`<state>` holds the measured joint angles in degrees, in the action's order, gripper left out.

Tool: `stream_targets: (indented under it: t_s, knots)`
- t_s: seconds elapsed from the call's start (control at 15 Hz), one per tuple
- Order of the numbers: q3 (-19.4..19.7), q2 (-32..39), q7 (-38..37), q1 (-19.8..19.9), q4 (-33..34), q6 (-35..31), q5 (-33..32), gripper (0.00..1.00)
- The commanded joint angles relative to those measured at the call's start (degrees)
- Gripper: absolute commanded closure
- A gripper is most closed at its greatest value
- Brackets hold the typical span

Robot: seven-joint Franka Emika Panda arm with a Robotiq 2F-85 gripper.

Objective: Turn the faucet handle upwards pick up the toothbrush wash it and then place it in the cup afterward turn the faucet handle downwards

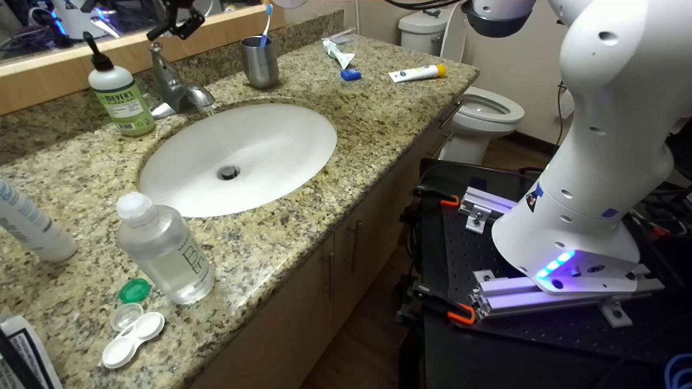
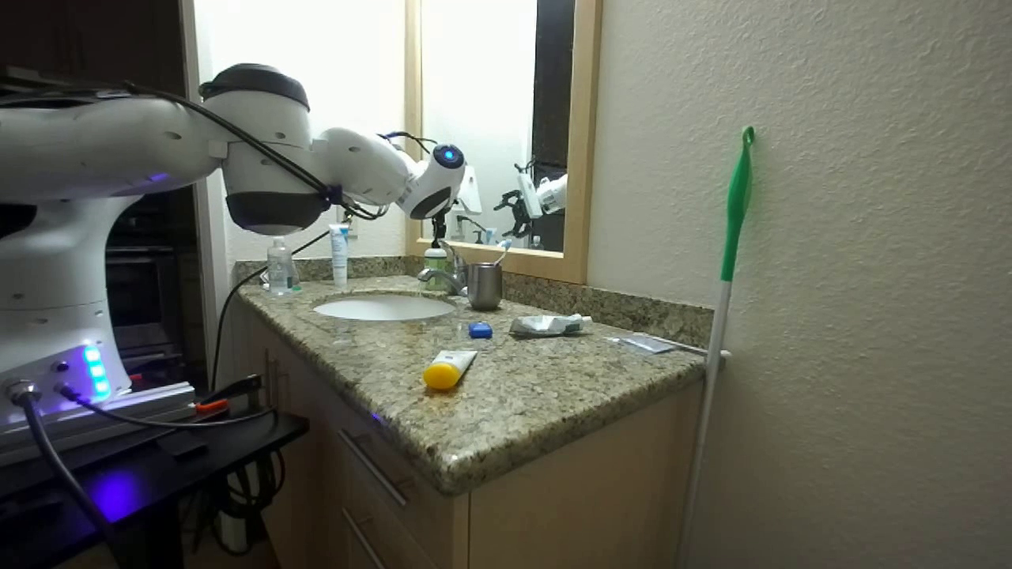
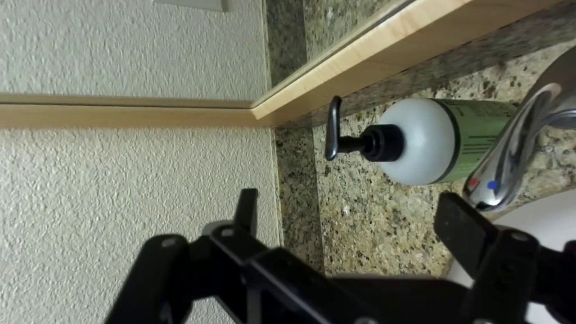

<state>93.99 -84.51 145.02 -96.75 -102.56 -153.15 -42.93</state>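
Note:
The chrome faucet (image 1: 175,89) stands behind the basin, and a thin stream of water seems to fall from its spout. Its lever handle (image 1: 157,49) points up. In the wrist view the handle (image 3: 492,180), with red and blue dots, is just beyond the right finger. My gripper (image 1: 168,33) is open and empty, close above the handle; the wrist view also shows its jaws (image 3: 348,202) wide apart. In an exterior view the gripper (image 2: 439,231) hangs over the faucet. The blue-and-white toothbrush (image 1: 266,24) leans upright in the grey metal cup (image 1: 260,65), right of the faucet.
A green soap bottle (image 1: 121,102) stands close beside the faucet, under the mirror frame (image 3: 351,58). The white basin (image 1: 292,146) lies in front. A clear bottle (image 1: 165,254), a white tube (image 1: 32,221), a yellow-capped tube (image 1: 416,73) and a blue box (image 1: 351,74) are on the counter.

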Motion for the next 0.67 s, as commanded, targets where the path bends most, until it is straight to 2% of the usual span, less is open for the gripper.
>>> stream_targets:
  t_s: [0.0,0.07,0.6]
  knots:
    - [0.6,0.0,7.6,-3.1,2.5,-0.7,11.4,0.00]
    - [0.9,0.8,4.7,-1.8,1.2,-0.4,8.4,0.00]
    - [-1.4,0.3,4.0,-3.8,6.0,-1.3,8.3,0.00]
